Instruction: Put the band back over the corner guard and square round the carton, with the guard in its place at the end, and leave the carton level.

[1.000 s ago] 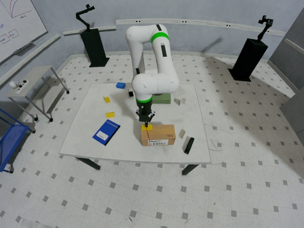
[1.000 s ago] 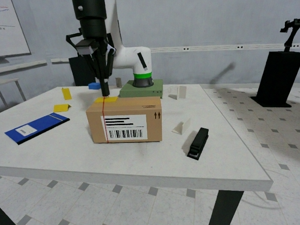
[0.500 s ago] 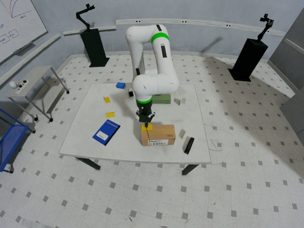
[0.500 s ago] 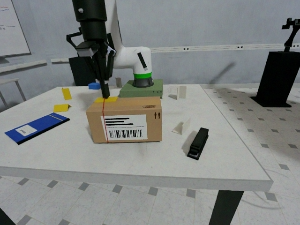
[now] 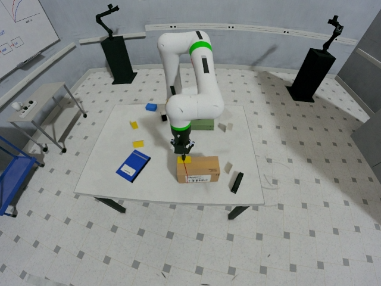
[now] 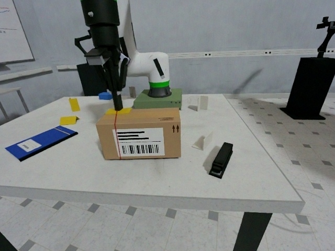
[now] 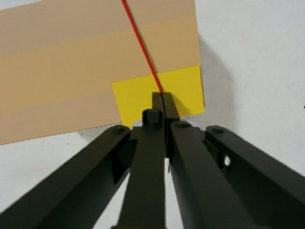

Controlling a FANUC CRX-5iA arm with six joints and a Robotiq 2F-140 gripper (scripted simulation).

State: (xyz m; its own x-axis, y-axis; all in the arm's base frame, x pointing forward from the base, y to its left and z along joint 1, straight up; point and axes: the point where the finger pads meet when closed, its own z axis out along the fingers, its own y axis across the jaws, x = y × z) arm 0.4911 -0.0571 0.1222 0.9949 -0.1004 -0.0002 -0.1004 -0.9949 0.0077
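Note:
The brown carton (image 5: 204, 162) (image 6: 148, 114) (image 7: 48, 72) sits level on the table, its label facing the front. The yellow corner guard (image 5: 188, 158) (image 6: 126, 110) (image 7: 188, 91) lies on its top at the left end, along the back edge. The thin red band (image 5: 185, 169) (image 6: 117, 140) (image 7: 140, 40) runs up the front face across the label, then over the top and guard to the fingertips. My gripper (image 5: 183, 158) (image 6: 118, 109) (image 7: 160, 106) is shut on the band, low over the guard. The carton's back face and the band there are hidden.
A black stapler-like object (image 5: 237, 182) (image 6: 221, 159) and a white corner piece (image 5: 228, 167) (image 6: 207, 140) lie right of the carton. A blue folder (image 5: 138, 161) (image 6: 49, 137) and two more yellow pieces (image 5: 138, 143) (image 5: 134, 124) are left. A blue block (image 5: 150, 106) is at the back.

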